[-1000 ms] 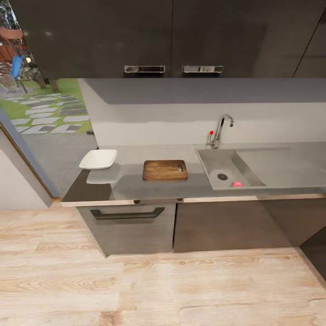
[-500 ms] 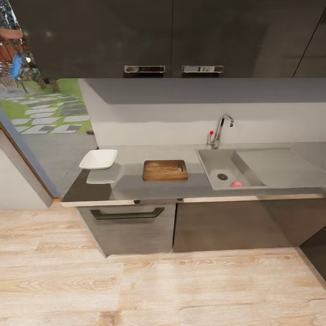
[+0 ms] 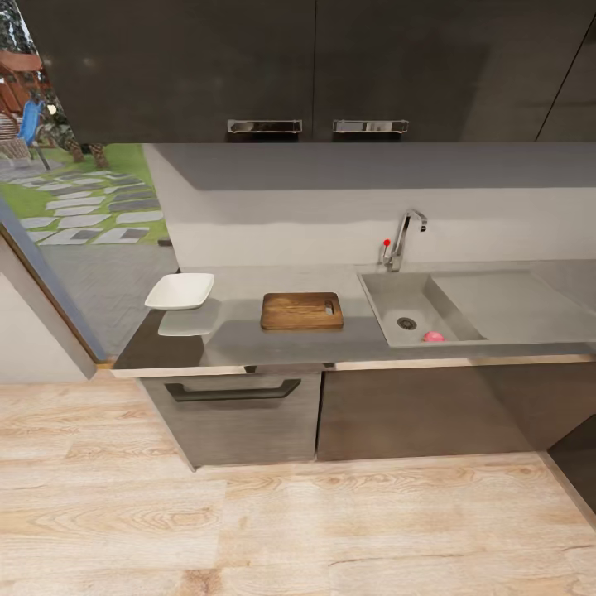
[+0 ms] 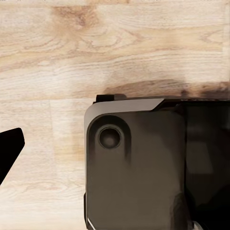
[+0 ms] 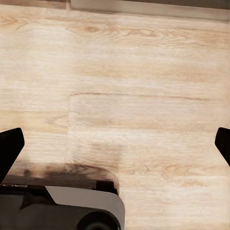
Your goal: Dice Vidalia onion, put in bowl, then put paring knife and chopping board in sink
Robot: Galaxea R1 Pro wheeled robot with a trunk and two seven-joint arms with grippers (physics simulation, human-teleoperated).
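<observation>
Right gripper (image 5: 115,143) in the right wrist view: two dark fingertips at opposite edges of the frame, spread wide, nothing between them, released, hanging over the light wood floor (image 5: 143,96). Below it, a dark rounded piece of the robot's own body (image 5: 62,211). Left gripper: one dark fingertip (image 4: 9,148) at the frame edge in the left wrist view, its partner hidden, so cannot tell whether the jaws are parted or closed; same floor beneath, and a big dark glossy body panel (image 4: 139,167) with a round recess beside it. Head view, taking the sink (image 3: 396,294) as landmark: grey steel basin sunk in the countertop (image 3: 248,339), round drain (image 3: 406,323) in its floor. Vidalia onion (image 3: 434,336), small and pinkish-red, lies inside the basin near the front wall, just right of the drain. Flat drainboard (image 3: 505,302) runs to the sink's right. Chrome tap (image 3: 404,236) with red-knobbed lever stands at the sink's back edge. Chopping board (image 3: 301,311), dark brown, flat on the countertop just left of the sink, handle slot on the end nearest the basin. Paring knife too small to make out. Bowl (image 3: 180,290), white and square, farther left of the sink, beyond the board, near the counter's left end. Dark cabinets (image 3: 248,66) with steel handles above the sink; dark cupboard fronts (image 3: 397,410) below.
</observation>
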